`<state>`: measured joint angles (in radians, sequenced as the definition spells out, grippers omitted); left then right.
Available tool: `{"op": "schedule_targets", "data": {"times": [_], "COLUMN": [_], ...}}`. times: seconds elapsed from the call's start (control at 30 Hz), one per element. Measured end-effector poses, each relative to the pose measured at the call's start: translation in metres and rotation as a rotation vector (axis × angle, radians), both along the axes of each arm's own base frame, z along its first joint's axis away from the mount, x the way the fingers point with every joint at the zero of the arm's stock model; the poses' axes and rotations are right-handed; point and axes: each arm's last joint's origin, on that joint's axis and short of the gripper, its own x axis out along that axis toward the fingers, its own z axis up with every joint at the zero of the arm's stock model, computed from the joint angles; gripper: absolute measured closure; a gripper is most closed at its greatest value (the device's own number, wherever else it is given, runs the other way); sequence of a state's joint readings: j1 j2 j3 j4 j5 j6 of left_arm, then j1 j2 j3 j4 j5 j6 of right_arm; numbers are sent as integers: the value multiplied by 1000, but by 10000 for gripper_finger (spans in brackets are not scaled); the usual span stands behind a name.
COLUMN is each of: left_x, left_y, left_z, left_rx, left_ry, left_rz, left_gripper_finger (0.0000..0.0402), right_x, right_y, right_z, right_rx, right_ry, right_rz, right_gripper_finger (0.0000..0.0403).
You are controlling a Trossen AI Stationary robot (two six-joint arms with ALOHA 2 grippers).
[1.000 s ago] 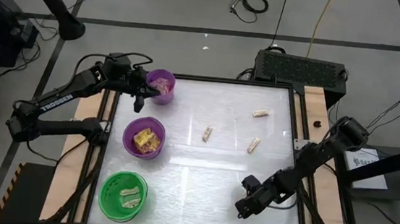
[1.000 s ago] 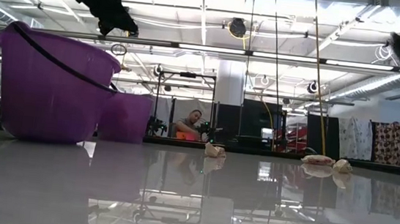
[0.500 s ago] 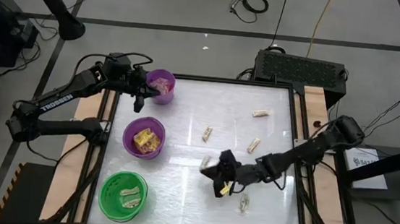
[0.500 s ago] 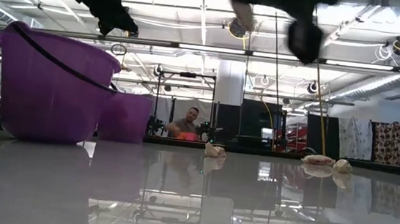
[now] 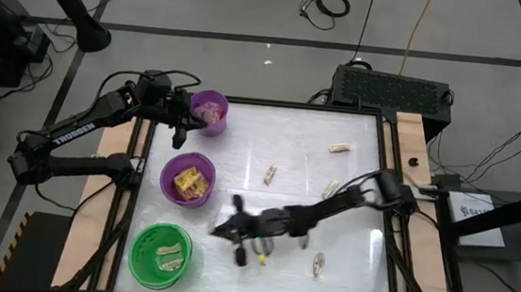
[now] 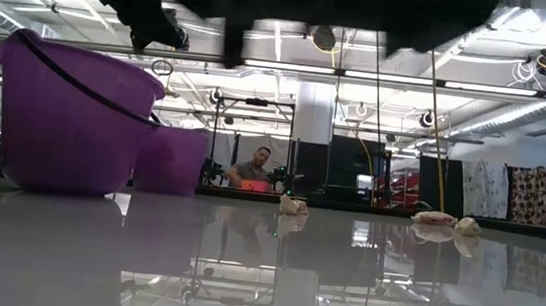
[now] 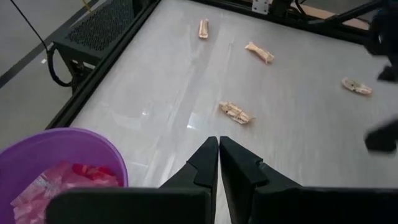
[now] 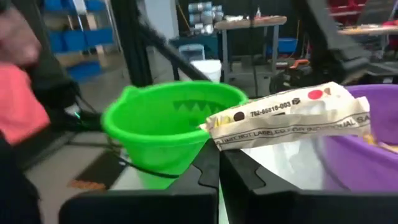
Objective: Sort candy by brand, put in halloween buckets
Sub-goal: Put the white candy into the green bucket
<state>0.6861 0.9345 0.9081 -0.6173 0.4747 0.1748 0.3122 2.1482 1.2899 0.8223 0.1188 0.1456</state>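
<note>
**Room around the rig: grey floor, cables, open workshop behind**

Floor [image 5: 253, 13] is grey, crossed by dark seam lines. Loose cables on it, one coiled black cable [image 5: 332, 2] near the far edge, a yellow cable [image 5: 420, 28] running toward the table. Black perforated box [image 5: 393, 90] sits just behind the table's far right corner. Low view: open ceiling [image 6: 293, 45] with long strip lights, pipes and hanging cords. White pillar [image 6: 314, 112] mid-room. Patterned curtains [image 6: 525, 192] at right. A person [image 6: 254, 168] sits far back at a bench. Right wrist view: blue storage bins [image 8: 65, 37] on shelving and a metal workbench [image 8: 249, 28].
</note>
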Motion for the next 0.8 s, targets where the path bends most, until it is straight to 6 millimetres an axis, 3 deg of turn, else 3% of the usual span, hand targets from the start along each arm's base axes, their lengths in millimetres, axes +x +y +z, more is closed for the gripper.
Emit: {"op": "schedule_targets", "data": {"times": [0.2,0.37,0.63,0.8], "left_x": [-2,-2,-2,-2], "left_y": [-2,-2,-2,-3], "left_z": [-3,-3,-4,-4], "left_rx": [32,56,63,64], "left_ry": [38,43,52,51], "left_rz": [-44,-62,-72,-79], "left_gripper_finger": [379,379,379,379], "right_x": [68,104,116,119], "right_y": [7,6,7,8], "right_z": [-6,-6,4,27], "right_rx": [-96,-116,-183,-248], "right_ry": [7,-9,118,106], "right_rz": [11,173,209,216], "right_gripper_finger": [402,402,402,402]}}
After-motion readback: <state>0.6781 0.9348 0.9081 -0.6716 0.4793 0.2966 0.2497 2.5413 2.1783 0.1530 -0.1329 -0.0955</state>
